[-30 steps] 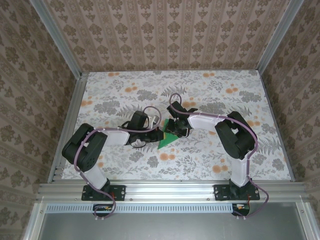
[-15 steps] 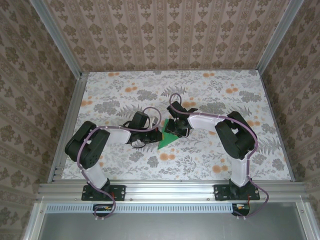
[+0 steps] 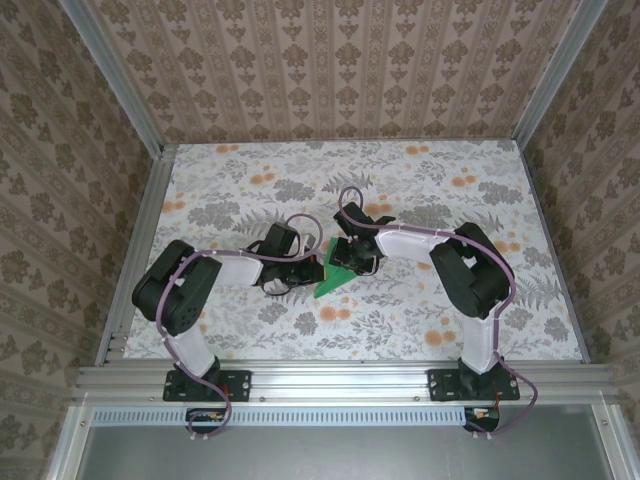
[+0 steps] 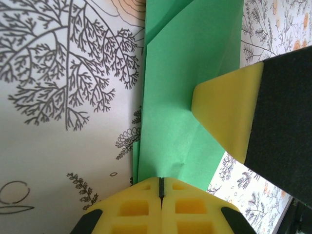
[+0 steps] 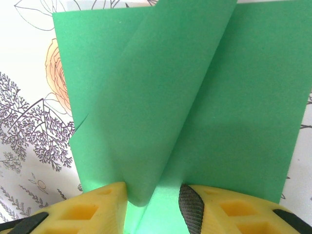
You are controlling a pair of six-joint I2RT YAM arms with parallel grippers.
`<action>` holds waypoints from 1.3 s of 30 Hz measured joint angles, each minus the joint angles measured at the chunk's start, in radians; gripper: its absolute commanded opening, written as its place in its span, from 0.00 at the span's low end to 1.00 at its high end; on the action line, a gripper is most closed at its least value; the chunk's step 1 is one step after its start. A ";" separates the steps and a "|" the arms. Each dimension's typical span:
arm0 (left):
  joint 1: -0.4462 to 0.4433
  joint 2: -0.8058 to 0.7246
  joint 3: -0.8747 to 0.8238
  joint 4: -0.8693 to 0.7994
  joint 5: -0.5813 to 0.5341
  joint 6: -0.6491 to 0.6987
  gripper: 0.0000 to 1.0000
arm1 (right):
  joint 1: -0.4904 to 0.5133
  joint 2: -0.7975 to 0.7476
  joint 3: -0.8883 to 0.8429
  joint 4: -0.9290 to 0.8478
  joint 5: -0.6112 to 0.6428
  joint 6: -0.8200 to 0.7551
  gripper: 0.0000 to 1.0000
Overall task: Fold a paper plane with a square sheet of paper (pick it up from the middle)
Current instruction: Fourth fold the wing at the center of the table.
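Mid-fold, wing crease in hand. Plane (image 3: pixel 335 272) lies on table (image 3: pixel 450 200). Left gripper (image 4: pixel 161 187) at plane's left edge, fingers pressed together. Right gripper (image 5: pixel 153 204) at plane's right, fingers half apart astride raised flap (image 5: pixel 161 97). Next, I judge: lay flap flat, press crease without shifting plane

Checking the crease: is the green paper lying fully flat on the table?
No, a flap of the paper curls up between the right gripper's fingers.
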 measured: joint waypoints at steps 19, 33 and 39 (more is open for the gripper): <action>0.006 0.044 0.062 -0.063 0.031 0.041 0.00 | -0.039 -0.152 -0.109 0.044 -0.045 -0.059 0.42; 0.006 0.047 0.075 -0.091 0.030 0.070 0.00 | -0.044 -0.119 -0.126 0.226 -0.244 -0.146 0.17; 0.006 0.048 0.077 -0.094 0.030 0.070 0.00 | -0.044 -0.069 -0.126 0.241 -0.277 -0.159 0.16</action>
